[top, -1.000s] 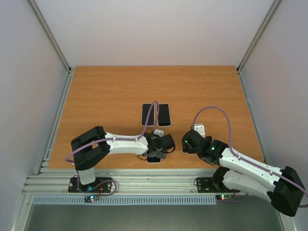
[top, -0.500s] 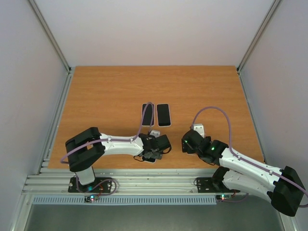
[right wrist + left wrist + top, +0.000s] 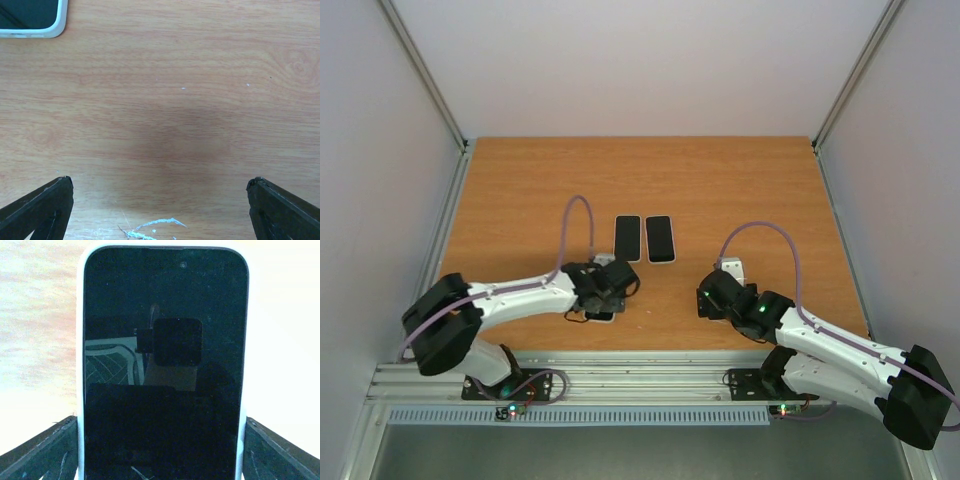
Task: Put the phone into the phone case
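Observation:
My left gripper [image 3: 607, 292] is shut on a black-screened phone with a white rim [image 3: 162, 340]. Its fingers [image 3: 45, 450] press on the phone's two long sides. In the top view only the phone's near end [image 3: 601, 316] shows under the gripper, at the front of the table, left of centre. Two more flat dark phone-shaped things lie side by side at mid-table: both black with white rims [image 3: 660, 239]. I cannot tell which is the case. My right gripper [image 3: 713, 299] is open and empty over bare wood, with its fingers [image 3: 42, 207] wide apart.
The wooden table [image 3: 740, 190] has white walls at the back and on both sides. A corner of a white-rimmed thing shows at the top left of the right wrist view [image 3: 30, 20]. White scratch marks [image 3: 150, 227] are on the wood between the right fingers.
My left arm has swung to the left along the table's front and carried the phone with it. The right arm has not moved.

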Tool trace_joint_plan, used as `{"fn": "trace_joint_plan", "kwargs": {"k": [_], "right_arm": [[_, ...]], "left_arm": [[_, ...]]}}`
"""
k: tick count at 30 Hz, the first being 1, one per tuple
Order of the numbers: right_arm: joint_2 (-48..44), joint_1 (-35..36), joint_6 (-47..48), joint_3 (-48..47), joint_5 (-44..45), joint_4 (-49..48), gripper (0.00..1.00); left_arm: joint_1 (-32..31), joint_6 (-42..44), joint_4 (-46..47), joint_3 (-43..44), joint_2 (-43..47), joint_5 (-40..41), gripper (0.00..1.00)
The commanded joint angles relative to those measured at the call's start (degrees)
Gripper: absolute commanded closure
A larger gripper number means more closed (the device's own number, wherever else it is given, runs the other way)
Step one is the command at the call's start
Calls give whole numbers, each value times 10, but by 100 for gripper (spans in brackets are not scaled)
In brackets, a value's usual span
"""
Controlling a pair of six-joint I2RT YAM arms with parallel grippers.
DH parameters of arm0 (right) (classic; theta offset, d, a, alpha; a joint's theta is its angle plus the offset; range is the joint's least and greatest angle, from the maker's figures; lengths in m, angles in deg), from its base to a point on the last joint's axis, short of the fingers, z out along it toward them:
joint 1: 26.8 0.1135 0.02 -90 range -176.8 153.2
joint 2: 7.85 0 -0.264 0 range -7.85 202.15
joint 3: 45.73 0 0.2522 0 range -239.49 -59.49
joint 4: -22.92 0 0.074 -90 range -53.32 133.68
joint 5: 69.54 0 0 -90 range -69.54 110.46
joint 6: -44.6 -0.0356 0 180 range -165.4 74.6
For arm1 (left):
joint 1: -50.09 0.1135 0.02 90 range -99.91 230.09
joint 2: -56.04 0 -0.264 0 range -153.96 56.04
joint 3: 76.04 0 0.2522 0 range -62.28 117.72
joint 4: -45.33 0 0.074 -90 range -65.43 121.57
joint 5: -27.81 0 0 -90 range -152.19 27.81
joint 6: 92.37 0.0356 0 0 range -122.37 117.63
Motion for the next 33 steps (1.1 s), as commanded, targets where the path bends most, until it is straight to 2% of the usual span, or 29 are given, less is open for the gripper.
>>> {"fn": "trace_joint_plan", "kwargs": {"k": [1,7,13,24,33], "right_arm": [[0,-4,7,4,3,-16,5],[-13,-4,11,7,5,-17,6],[-23,-4,13,11,0,-23,6],[-10,-4,21,9,-1,-32,6],[20,-4,26,2,-6,-41,6]], "left_arm": [[71,40,-2,-11,67,23,18],[174,143,71,12,62,-5,18],[247,209,119,73,-25,-52,18],[296,251,124,185,-184,-91,18],[293,235,121,218,-233,-146,18]]}}
